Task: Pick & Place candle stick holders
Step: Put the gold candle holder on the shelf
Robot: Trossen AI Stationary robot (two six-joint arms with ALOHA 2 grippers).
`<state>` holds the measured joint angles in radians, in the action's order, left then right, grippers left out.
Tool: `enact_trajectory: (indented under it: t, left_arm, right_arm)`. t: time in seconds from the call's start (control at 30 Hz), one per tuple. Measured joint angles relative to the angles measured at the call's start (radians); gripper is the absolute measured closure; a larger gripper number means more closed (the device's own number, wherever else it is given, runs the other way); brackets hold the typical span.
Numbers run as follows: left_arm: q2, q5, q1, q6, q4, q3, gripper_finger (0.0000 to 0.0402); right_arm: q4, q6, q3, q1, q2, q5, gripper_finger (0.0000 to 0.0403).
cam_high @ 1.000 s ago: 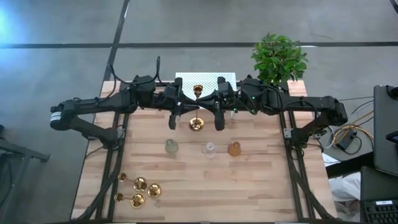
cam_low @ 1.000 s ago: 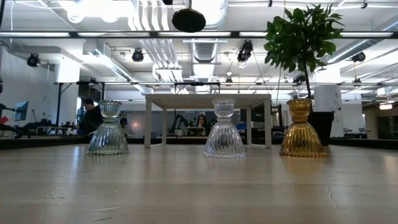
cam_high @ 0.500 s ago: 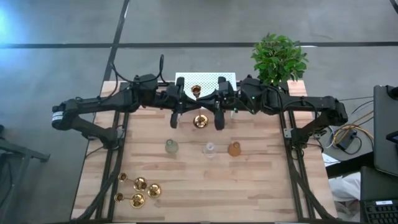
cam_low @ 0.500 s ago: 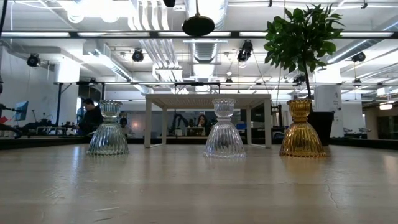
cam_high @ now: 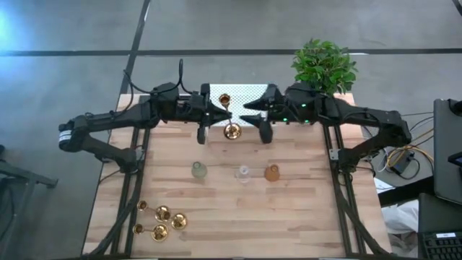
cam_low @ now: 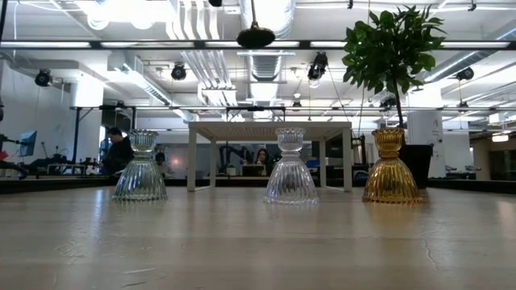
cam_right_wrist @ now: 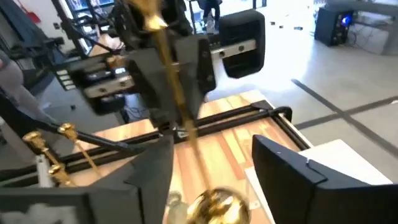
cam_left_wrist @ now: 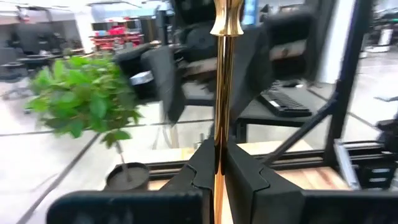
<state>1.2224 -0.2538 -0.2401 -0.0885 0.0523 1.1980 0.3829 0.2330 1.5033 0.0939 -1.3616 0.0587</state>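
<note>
Between the left tool's (cam_left_wrist: 217, 177) closed fingers stands the candlestick (cam_left_wrist: 222, 93).

Polished, glossy brass candle stick holder (cam_high: 229, 115) held between matt black fingers (cam_left_wrist: 244, 177). Pale planked wood table (cam_high: 216, 209), faintly scuffed. Ribbed glass holders (cam_low: 140, 167), two clear and one amber (cam_low: 390, 167), shine.

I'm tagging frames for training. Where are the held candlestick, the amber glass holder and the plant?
held candlestick (cam_left_wrist: 219, 112), left wrist view, on its stem.
amber glass holder (cam_low: 389, 173), low view, on its ribbed body.
plant (cam_high: 323, 65), high view, on its leaves.
</note>
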Motion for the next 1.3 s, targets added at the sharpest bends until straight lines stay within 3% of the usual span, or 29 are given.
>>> enact_trajectory:
  t: [0.17,0.37,0.8,1.1,1.3]
  left_arm:
    - [0.000,0.010,-0.055,-0.043,-0.011,-0.002,0.0381]
    - [0.000,0.012,-0.151,-0.051,-0.018,-0.005,0.0382]
    - [0.011,0.009,-0.339,-0.058,0.004,-0.006,0.0382]
    - [0.115,0.022,-0.405,-0.052,0.053,-0.003,0.0382]
    - [0.166,0.039,-0.451,-0.020,0.140,-0.001,0.0382]
  right_arm:
    - [0.145,0.025,-0.001,-0.017,0.082,0.036,0.0166]
    - [0.312,0.066,-0.010,-0.073,0.140,0.167,0.0175]
    - [0.326,0.161,-0.087,-0.113,0.163,0.209,0.0193]
    - [0.323,0.219,-0.147,-0.164,0.164,0.240,0.0193]
    - [0.321,0.283,-0.204,-0.231,0.192,0.359,0.0193]
